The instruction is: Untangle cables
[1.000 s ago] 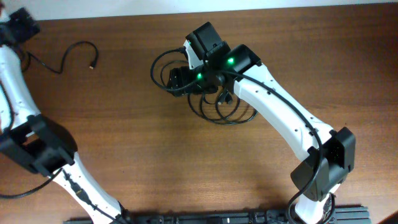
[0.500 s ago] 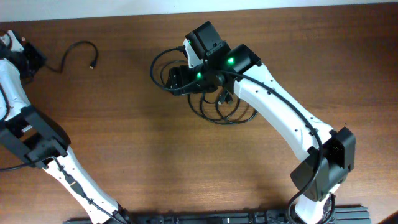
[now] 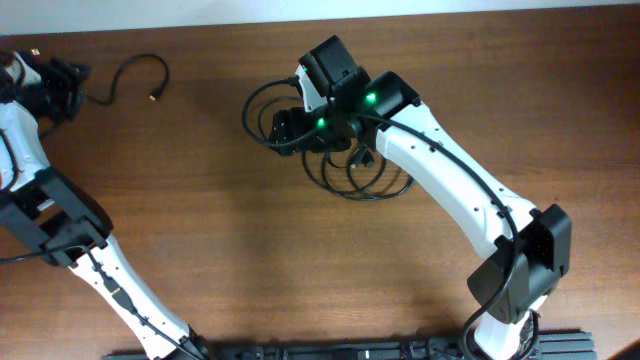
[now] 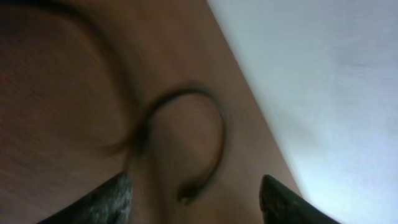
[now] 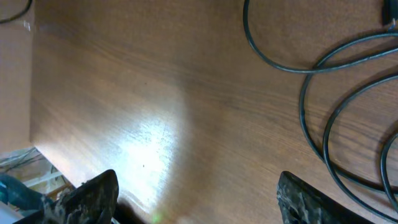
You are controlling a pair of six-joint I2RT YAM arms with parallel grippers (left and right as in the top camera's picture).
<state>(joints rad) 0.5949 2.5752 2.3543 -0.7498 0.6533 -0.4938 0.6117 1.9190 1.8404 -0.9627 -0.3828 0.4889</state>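
Note:
A loose black cable strand (image 3: 128, 72) with a small plug end lies at the far left, curving away from my left gripper (image 3: 66, 78). In the blurred left wrist view the strand (image 4: 214, 124) loops ahead of the open, empty left fingers (image 4: 196, 205). A coiled bundle of black cables (image 3: 350, 175) lies at the table's middle back, partly under my right arm. My right gripper (image 3: 285, 128) hovers at the bundle's left side. In the right wrist view the fingers (image 5: 199, 202) are wide open and empty, with cable loops (image 5: 311, 93) at the upper right.
The wooden table's (image 3: 220, 250) far edge runs behind both grippers, with a white surface (image 4: 323, 74) beyond it. The table's left edge (image 5: 31, 93) shows in the right wrist view. A dark rail (image 3: 330, 352) lies along the front edge.
My left gripper has moved right along the far edge, and the loose strand has shifted right and toward the back. The right arm and the bundle have not moved.

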